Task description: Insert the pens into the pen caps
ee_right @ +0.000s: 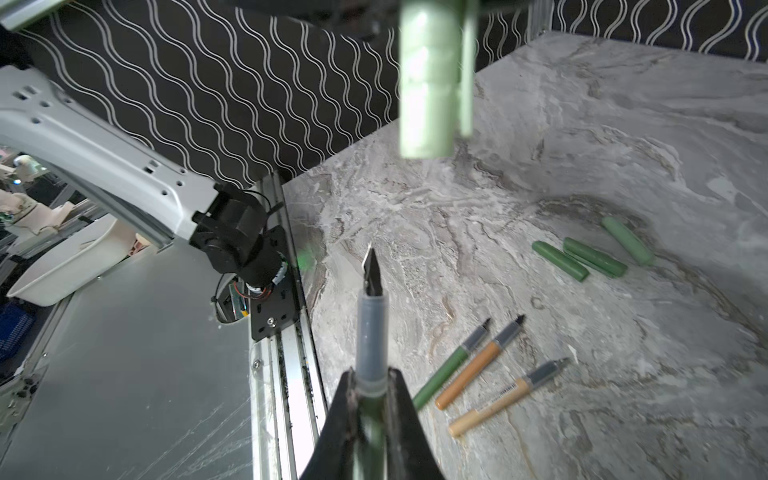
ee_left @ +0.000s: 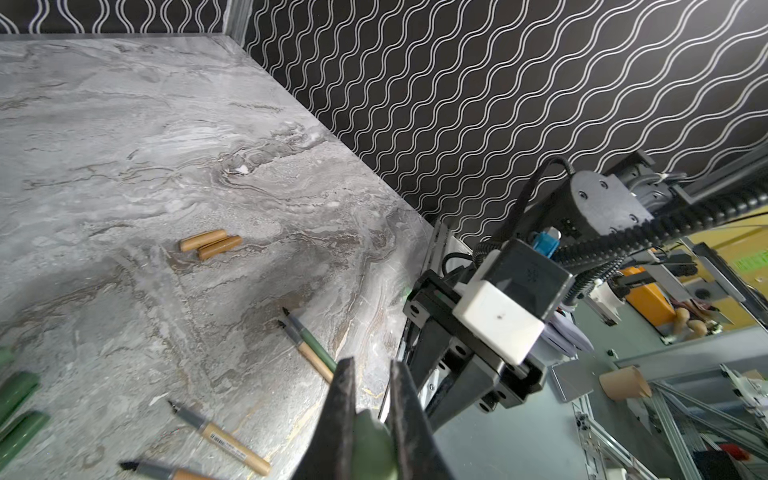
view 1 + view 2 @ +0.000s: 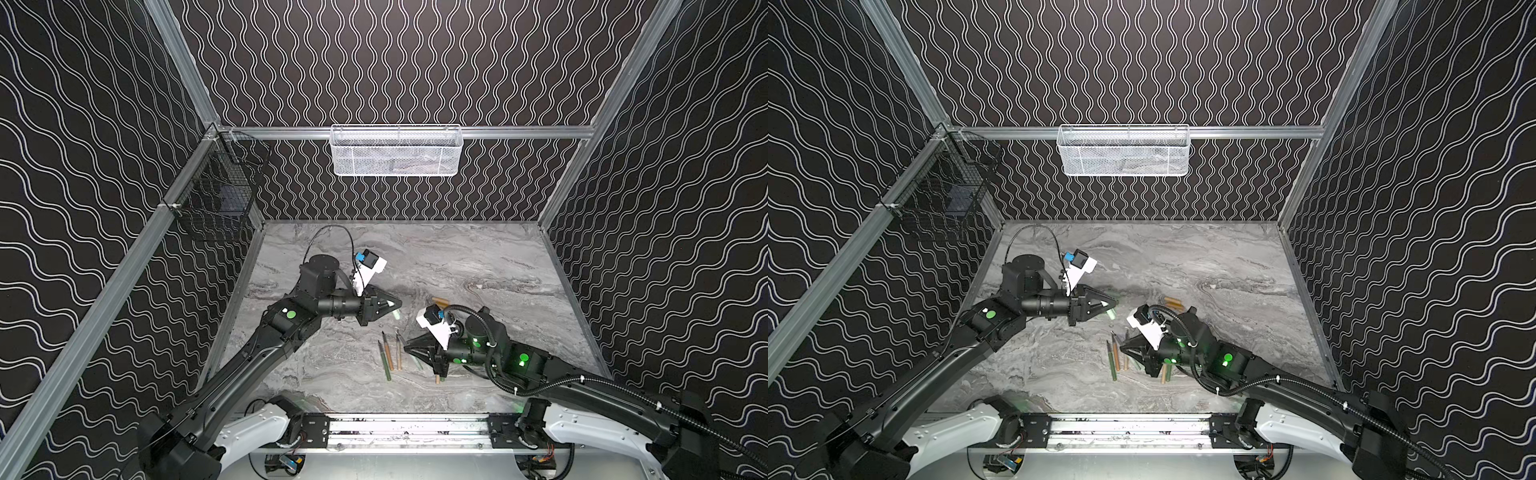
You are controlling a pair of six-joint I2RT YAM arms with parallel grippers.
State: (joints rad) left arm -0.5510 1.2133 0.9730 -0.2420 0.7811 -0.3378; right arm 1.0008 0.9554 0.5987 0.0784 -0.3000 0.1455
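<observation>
Three loose pens lie near three green caps.

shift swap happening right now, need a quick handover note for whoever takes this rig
Grippers: left gripper is shut on a pale green cap, held above the table. The right gripper is shut on a green pen, tip aimed toward that cap with a gap between them.
Loose on the marble table: row of three pens, pair of pens partly under the right arm, three green caps, two tan-orange caps.
Done: nothing capped yet.
Left: join this pair, then five more.
</observation>
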